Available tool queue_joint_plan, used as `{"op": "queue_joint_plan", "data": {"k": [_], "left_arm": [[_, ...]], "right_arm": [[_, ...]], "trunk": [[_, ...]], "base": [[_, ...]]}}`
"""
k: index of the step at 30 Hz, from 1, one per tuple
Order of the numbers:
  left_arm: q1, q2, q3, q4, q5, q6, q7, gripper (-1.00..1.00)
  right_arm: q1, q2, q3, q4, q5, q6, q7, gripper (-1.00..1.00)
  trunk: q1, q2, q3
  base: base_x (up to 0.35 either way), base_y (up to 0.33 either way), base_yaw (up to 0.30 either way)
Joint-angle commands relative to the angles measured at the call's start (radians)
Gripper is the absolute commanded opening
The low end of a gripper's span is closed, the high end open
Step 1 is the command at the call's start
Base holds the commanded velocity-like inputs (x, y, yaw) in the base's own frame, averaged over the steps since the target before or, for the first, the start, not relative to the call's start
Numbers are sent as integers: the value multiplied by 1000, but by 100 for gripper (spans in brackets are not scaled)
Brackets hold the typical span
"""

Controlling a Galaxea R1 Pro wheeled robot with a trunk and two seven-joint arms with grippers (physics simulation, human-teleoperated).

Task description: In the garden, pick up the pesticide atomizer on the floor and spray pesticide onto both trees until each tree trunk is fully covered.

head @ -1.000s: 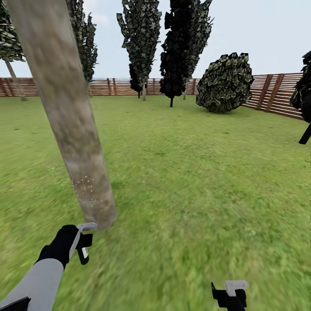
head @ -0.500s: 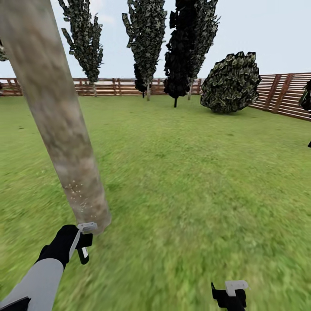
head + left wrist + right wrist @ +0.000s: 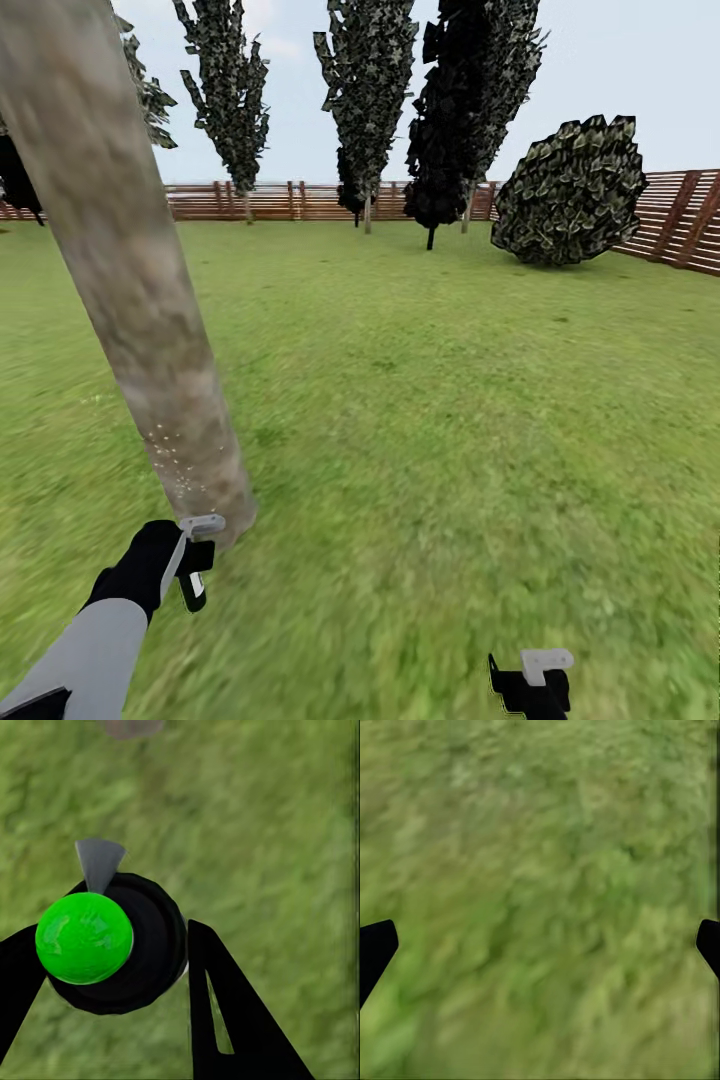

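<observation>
A thick pale grey-brown tree trunk [image 3: 130, 270] leans across the left of the head view, with fine white specks of pesticide [image 3: 180, 465] on the bark just above its base. My left gripper [image 3: 190, 560] hangs in front of that base, shut on the pesticide atomizer [image 3: 194, 585], a small dark bottle with a pale label and a grey-white nozzle. In the left wrist view the atomizer [image 3: 150, 945] is a round black body with a bright green ball on it, clamped between my black fingers [image 3: 217, 1005]. My right gripper [image 3: 530, 680] is low at the right over grass, open and holding nothing [image 3: 540, 945].
Green lawn [image 3: 450, 400] stretches to a reddish-brown slat fence [image 3: 290, 200] at the back and right. Narrow dark trees [image 3: 470, 110] and a rounded dark bush [image 3: 570, 195] stand far off by the fence.
The camera has swung left, so the far trees and bush sit further right in the picture. The trunk stays at the left, and both arms keep their places and grips.
</observation>
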Motion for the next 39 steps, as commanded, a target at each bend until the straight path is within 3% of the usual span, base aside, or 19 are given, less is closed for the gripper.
{"op": "queue_joint_plan", "data": {"k": [1,25,39], "left_arm": [[-1,-1,5,-2,-11,3,-10,-100],[0,-1,3,-8,-11,-10,-9,-100],[0,-1,3,-7,-11,-12,2,-100]], "right_arm": [[0,0,9,0,-8,-2,-3,100],[0,0,9,0,-8,-2,-3,100],[0,0,9,0,-8,-2,-3,100]], "trunk": [[0,0,-1],[0,0,-1],[0,0,-1]], "base": [[150,-244,12],[144,-247,245],[116,-261,99]]}}
